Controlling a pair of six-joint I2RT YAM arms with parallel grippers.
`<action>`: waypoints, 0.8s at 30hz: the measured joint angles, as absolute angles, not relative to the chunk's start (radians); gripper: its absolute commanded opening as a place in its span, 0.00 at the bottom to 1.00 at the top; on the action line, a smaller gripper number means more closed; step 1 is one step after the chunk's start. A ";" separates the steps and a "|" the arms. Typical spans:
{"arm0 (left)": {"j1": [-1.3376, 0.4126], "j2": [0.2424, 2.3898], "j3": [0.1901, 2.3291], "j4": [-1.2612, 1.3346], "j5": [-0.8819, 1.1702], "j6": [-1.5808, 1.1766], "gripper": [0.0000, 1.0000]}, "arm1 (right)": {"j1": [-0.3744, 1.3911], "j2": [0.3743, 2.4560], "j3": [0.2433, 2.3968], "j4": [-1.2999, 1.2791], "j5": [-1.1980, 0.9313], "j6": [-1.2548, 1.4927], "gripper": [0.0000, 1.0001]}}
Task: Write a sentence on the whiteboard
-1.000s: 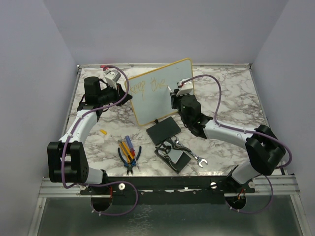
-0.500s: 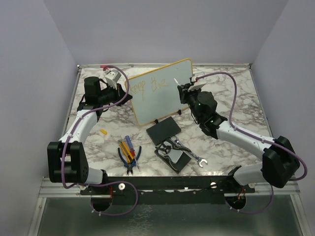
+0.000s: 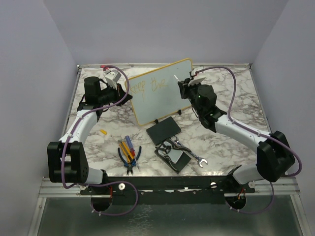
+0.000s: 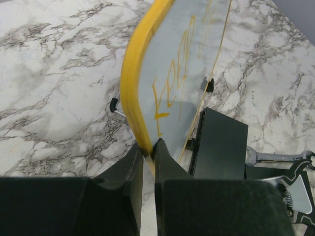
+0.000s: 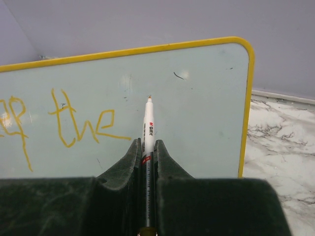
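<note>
a: what do we see of the whiteboard [image 3: 160,105]?
b: it stands tilted near the back of the veined marble table [image 3: 231,98], a glossy white rectangle with a thin yellow frame, rounded corners and small black feet
a: and the sentence [image 3: 147,84]?
b: we read "keep the" in thin yellowish-orange strokes along the upper left part of the board; the rest of the surface is bare
a: how do we find the left gripper [image 4: 147,147]?
b: its dark, blocky fingers are pressed onto the yellow frame at the board's left edge, pinching it
a: and the right gripper [image 5: 146,143]?
b: it pinches a slim white marker [image 5: 148,120] with small print on the barrel; the tip points at the bare gloss just right of "the", and we cannot tell whether it touches
a: what else lies there?
b: a flat matte black pad [image 3: 163,132] just in front of the board, a shiny metal wrench [image 3: 194,157] near it, and coloured screwdrivers [image 3: 126,146] beside blue-handled pliers [image 3: 132,163]
</note>
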State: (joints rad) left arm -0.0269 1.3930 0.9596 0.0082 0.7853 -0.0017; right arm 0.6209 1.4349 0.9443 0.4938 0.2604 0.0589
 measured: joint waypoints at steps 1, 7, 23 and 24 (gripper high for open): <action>-0.027 1.393 0.960 0.008 0.785 -0.002 0.00 | 0.619 1.441 0.949 0.494 0.259 0.059 0.01; -0.027 1.393 0.960 0.008 0.785 -0.001 0.00 | 0.611 1.479 0.978 0.484 0.257 0.059 0.01; -0.027 1.393 0.960 0.006 0.785 0.004 0.00 | 0.596 1.520 1.032 0.475 0.257 0.036 0.01; -0.027 1.393 0.960 0.006 0.785 0.004 0.00 | 0.596 1.520 1.032 0.476 0.256 0.033 0.01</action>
